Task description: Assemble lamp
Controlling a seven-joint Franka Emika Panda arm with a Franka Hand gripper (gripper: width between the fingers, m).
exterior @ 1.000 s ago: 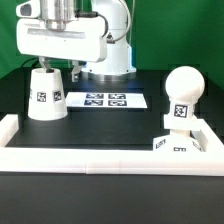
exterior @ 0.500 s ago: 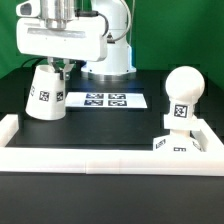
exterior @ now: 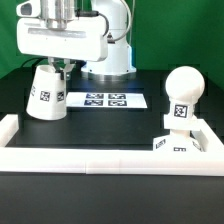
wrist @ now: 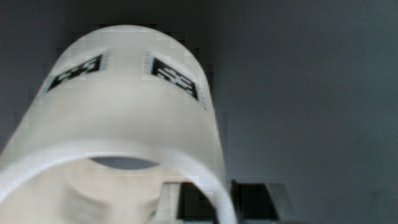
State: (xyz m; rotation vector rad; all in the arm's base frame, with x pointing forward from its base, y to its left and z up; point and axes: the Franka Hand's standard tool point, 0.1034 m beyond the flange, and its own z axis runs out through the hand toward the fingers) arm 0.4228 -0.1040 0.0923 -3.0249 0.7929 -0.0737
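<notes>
Shade (exterior: 46, 95), tilted, is pinched at its rim by the end effector (exterior: 62, 66); lift steadily, then centre it over the bulb (exterior: 182, 95).

Count, ext. view: 1 shade (exterior: 45, 94) upper left, 1 bulb (exterior: 181, 95) at right, 1 base (exterior: 178, 143) below it, so 3 lamp parts. Also 1 marker board (exterior: 105, 100) top center w/ 4 tags visible, 1 gripper (exterior: 62, 66), 1 white rail (exterior: 100, 157) across the lower frame.

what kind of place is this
Most likely a robotics lab test bench: a black table with a white rail around it, a marker board, and tagged white lamp parts such as the shade and bulb.
</notes>
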